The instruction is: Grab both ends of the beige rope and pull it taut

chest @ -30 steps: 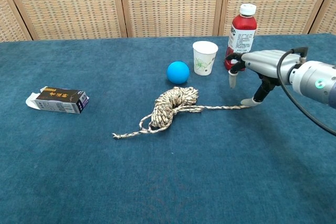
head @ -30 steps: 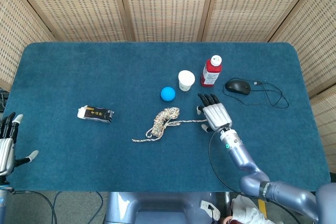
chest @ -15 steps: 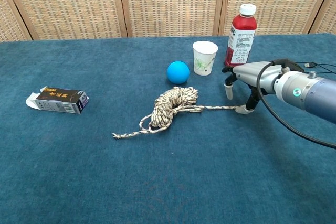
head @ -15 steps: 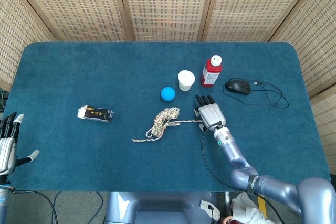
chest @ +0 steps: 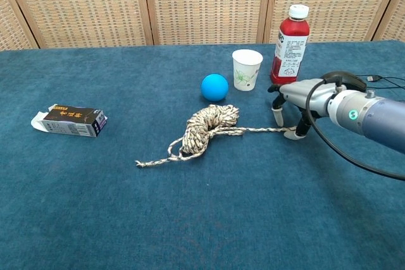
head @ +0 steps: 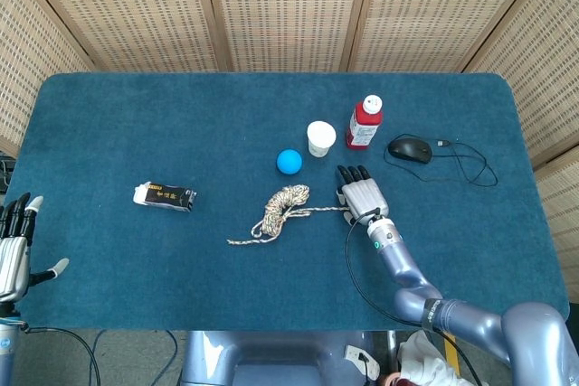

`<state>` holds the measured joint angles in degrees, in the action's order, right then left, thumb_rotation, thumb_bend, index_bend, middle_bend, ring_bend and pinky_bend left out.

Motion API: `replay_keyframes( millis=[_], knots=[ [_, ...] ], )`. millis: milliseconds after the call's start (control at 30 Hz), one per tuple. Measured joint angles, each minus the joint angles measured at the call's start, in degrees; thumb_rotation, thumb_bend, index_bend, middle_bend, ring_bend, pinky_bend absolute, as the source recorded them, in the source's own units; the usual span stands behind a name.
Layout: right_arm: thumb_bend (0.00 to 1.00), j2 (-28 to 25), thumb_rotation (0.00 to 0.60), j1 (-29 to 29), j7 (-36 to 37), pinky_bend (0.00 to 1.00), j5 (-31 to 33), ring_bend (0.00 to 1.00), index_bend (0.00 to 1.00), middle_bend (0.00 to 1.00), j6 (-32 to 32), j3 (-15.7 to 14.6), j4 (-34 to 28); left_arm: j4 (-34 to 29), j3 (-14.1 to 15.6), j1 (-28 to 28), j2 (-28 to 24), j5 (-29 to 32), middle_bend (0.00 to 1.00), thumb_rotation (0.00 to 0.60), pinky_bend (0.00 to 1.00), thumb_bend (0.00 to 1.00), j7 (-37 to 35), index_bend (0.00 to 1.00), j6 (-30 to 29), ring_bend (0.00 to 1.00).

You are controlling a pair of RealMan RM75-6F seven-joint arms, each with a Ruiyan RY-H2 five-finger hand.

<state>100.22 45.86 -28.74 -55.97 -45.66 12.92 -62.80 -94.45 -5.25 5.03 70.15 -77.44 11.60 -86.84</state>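
Note:
The beige rope (head: 286,202) lies mid-table as a loose coil (chest: 209,128) with two free tails. One tail ends at the front left (chest: 139,164); the other runs right to its end (chest: 286,131). My right hand (head: 362,196) is low over that right end, palm down with fingers apart (chest: 276,113), and the thumb tip touches the cloth right beside the rope's tip. It holds nothing. My left hand (head: 14,246) hangs off the table's front left corner with its fingers spread, far from the rope and seen only in the head view.
A blue ball (chest: 214,86), a paper cup (chest: 246,69) and a red bottle (chest: 290,43) stand just behind the rope and right hand. A black mouse (head: 410,148) with a looped cable lies at the right. A small black box (chest: 69,120) lies at the left.
My right hand has dropped lower, onto the rope's right end. The rope and my left hand have stayed put.

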Motion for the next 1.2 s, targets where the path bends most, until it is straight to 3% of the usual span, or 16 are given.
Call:
replay_keyframes(
  millis=[767,1000,1200],
  knots=[
    [0.45,0.6,0.6,0.2,0.7,0.0,-0.8,0.0,0.64,0.0,-1.3,-1.5,1.3,-0.8,0.4,0.6,0.6,-1.4,0.0,0.6,0.0,0.01,2.2,0.0,0.9,0.0],
    [0.47,-0.1,0.6,0.1,0.4,0.0,-1.0,0.0,0.64,0.0,-1.9,-1.7,-0.1,-2.8,0.5,3.3,1.4,-2.7,0.0,0.6,0.0,0.13,6.3,0.18,4.1,0.0],
    [0.47,-0.4,0.6,0.0,0.2,0.0,-0.8,0.0,0.64,0.0,-2.3,-1.7,-1.3,-3.8,0.7,7.3,3.0,-3.8,0.0,0.6,0.0,0.17,10.0,0.31,9.8,0.0]
  ],
)
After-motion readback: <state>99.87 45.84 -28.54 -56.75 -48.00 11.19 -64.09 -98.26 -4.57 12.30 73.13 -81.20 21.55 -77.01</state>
